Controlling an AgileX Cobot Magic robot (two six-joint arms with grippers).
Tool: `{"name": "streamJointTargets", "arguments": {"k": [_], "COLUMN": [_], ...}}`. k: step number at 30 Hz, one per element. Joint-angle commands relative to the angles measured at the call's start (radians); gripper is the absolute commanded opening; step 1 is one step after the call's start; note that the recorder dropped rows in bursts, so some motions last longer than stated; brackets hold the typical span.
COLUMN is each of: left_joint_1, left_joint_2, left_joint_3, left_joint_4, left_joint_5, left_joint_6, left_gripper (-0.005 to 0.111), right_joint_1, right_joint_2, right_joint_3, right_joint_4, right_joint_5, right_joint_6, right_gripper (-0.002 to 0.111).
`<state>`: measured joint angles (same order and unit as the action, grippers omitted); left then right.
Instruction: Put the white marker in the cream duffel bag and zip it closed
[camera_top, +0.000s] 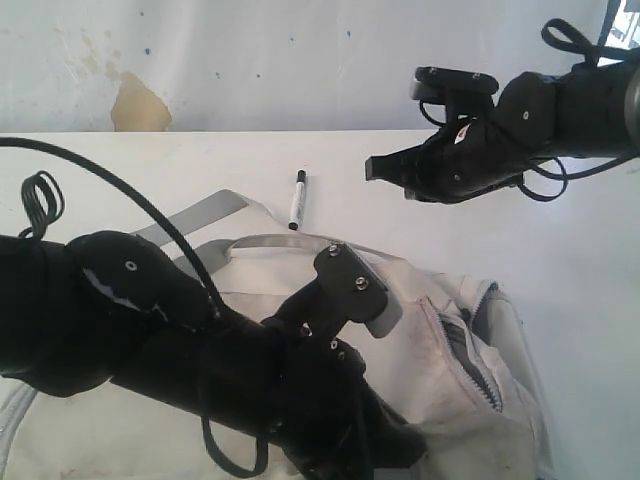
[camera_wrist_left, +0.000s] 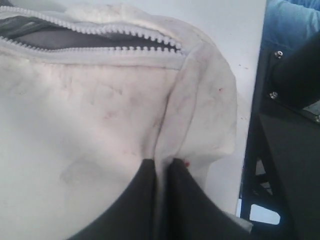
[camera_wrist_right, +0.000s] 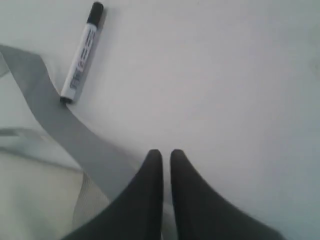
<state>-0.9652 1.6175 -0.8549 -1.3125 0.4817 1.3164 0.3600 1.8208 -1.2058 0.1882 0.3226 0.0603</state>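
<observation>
The white marker (camera_top: 298, 198) (camera_wrist_right: 82, 52) with its black cap lies on the white table just beyond the cream duffel bag (camera_top: 440, 350) (camera_wrist_left: 90, 115), its tip touching a grey strap (camera_wrist_right: 60, 125). My left gripper (camera_wrist_left: 162, 162) is shut on a fold of the bag's fabric near the end of its zipper (camera_wrist_left: 100, 37), which stands partly open on dark lining. My left arm (camera_top: 200, 350) lies over the bag and shows with its gripper in the exterior view. Shut and empty, my right gripper (camera_top: 385, 165) (camera_wrist_right: 166, 152) hangs above the table to the right of the marker.
The grey strap (camera_top: 195, 215) loops out from the bag's far side toward the marker. The table edge (camera_wrist_left: 250, 125) runs close to the bag's end, with a dark frame beyond it. A stained white wall (camera_top: 140, 100) backs the table.
</observation>
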Motion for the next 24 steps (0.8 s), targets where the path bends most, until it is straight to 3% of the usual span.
{"name": "streamJointTargets", "arguments": {"k": [1,4,6,8,14,24], "left_joint_1": [-0.003,-0.003,-0.003,-0.003,0.032,0.192], "left_joint_2": [0.000,0.000,-0.002,-0.016,-0.113,-0.166], "left_joint_3": [0.004,0.004,0.004,0.004,0.004,0.008], "left_joint_4": [0.013,0.004,-0.002,0.003,0.005,0.020], "left_joint_5": [-0.069,-0.069,-0.063,-0.065,-0.099,-0.217], "left_joint_6": [-0.054,-0.064,-0.072,-0.124,-0.220,-0.245], "left_gripper": [0.025,0.052,0.069,0.079,0.079,0.079], "right_joint_1": [-0.003,-0.003,-0.003,-0.003,-0.003,-0.003], "right_joint_2": [-0.054,-0.090,-0.116,-0.141,-0.200,-0.204], "right_joint_3": [-0.020,-0.020,-0.020,-0.020,-0.020,0.009], "right_joint_4": [-0.003,-0.003,-0.003,-0.010,-0.076,-0.103], "right_joint_5": [0.195,0.270,0.343,0.417,0.615,0.707], "right_joint_6": [-0.012,-0.014,-0.014,-0.014,-0.014,-0.042], "right_gripper": [0.034,0.046,0.047,0.047,0.048,0.047]}}
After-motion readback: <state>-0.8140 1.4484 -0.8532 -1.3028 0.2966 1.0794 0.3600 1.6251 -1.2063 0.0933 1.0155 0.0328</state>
